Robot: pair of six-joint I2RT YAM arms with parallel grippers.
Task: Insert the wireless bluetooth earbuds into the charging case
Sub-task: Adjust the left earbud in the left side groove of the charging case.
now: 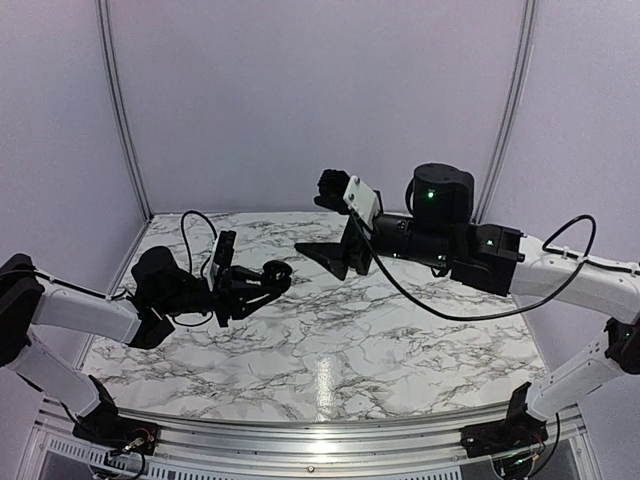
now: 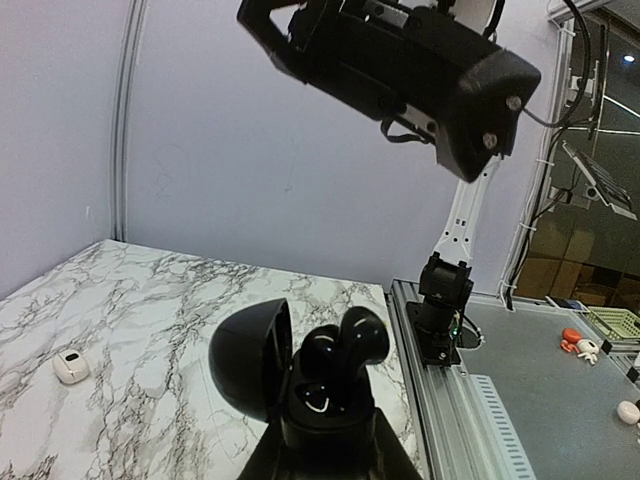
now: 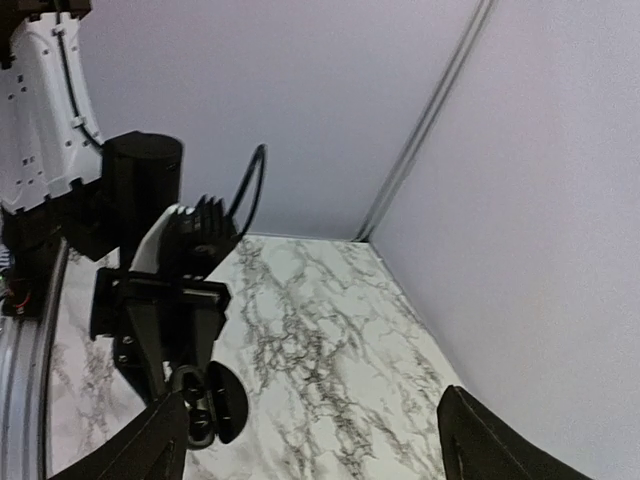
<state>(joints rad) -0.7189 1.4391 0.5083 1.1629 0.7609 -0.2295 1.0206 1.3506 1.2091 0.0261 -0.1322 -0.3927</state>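
My left gripper point(image 1: 258, 281) is shut on the black charging case point(image 1: 277, 273) and holds it above the marble table. In the left wrist view the gripper point(image 2: 330, 445) clamps the case base point(image 2: 325, 400), and the lid point(image 2: 250, 360) hangs open to the left. Two black earbuds sit in the case: one point(image 2: 322, 352) lies low, the other point(image 2: 363, 335) stands higher out of its pocket. My right gripper point(image 1: 338, 256) is open wide and empty, raised behind and to the right of the case. The right wrist view point(image 3: 312, 395) shows the open case point(image 3: 205, 405) at lower left.
A small white object point(image 2: 72, 367) lies on the marble table point(image 1: 330, 340) behind and to the right of the case. The right arm point(image 2: 400, 60) hangs overhead in the left wrist view. White walls close the back and sides. A metal rail point(image 1: 320, 440) runs along the near edge.
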